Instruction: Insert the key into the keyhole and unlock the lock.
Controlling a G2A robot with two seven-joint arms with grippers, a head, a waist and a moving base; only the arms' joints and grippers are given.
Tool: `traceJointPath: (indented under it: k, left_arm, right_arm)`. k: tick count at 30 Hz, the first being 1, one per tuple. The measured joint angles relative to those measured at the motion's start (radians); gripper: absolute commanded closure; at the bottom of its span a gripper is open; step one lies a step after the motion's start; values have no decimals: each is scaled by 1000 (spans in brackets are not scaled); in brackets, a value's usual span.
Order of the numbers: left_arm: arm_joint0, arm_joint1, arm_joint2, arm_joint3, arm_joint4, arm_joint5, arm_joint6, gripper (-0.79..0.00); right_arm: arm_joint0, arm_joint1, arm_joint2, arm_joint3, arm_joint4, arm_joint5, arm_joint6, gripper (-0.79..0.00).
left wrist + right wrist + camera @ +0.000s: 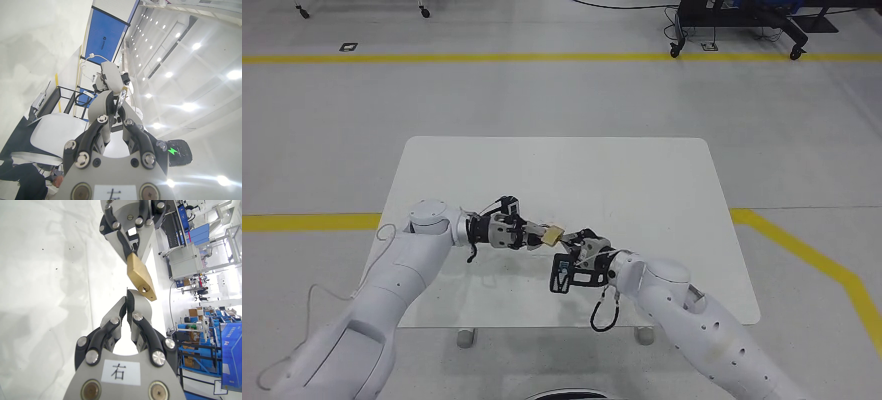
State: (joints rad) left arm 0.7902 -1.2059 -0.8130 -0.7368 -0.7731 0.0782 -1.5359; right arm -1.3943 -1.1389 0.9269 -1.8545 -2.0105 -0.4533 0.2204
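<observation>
The left tool (132, 252) pinches the brass padlock (140, 275) at its shackle end and holds it tilted above the table (642, 170). The padlock's keyhole (144, 288) faces the right tool (128, 294), which sits just beside the padlock's lower end. Its pads are pressed together on a thin sliver seen edge-on, apparently the key (126, 291), whose tip is close to the padlock but apart from it.

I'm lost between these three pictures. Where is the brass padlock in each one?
Top view: the padlock hangs over the table, between both arms' tips.
Left wrist view: its shiny shackle, pinched by the left gripper.
Right wrist view: brass body, keyhole showing, just beyond the right gripper.
Shared landmark: the left gripper clamping it.
</observation>
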Motion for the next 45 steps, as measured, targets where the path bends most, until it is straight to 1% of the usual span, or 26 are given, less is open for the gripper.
traceJointPath:
  k: [4,14,21,24,28,32,37,40,43,45]
  left_arm:
    - [-1,6,18,-4,4,-18,0,0]
    - [-18,15,50,4,29,-67,0,0]
    - [-28,20,30,28,-3,-118,0,0]
    - [-30,25,18,33,-20,-132,0,0]
    - [-31,28,7,45,-19,-168,2,0]
    - [-23,21,-1,42,-30,-221,10,0]
    - [-5,14,-28,24,-111,-294,0,0]
    - [2,16,-31,1,-125,-327,0,0]
    - [7,20,-30,-24,-137,-338,0,0]
    - [10,21,-31,-36,-157,-338,0,0]
  right_arm:
    - [-3,-3,4,0,12,32,-3,0]
    - [-24,-3,8,-19,-7,43,-26,0]
    - [-46,0,37,-38,-15,79,-14,0]
    - [-80,8,73,-71,-10,90,-42,0]
    - [-144,24,124,-125,-17,80,-141,0]
    - [-185,35,156,-146,-12,62,-235,0]
    - [-189,36,159,-147,-5,60,-245,0]
    - [-188,36,159,-147,-5,60,-245,0]
    - [-190,35,158,-146,1,64,-249,0]
    - [-194,35,159,-141,16,73,-282,0]
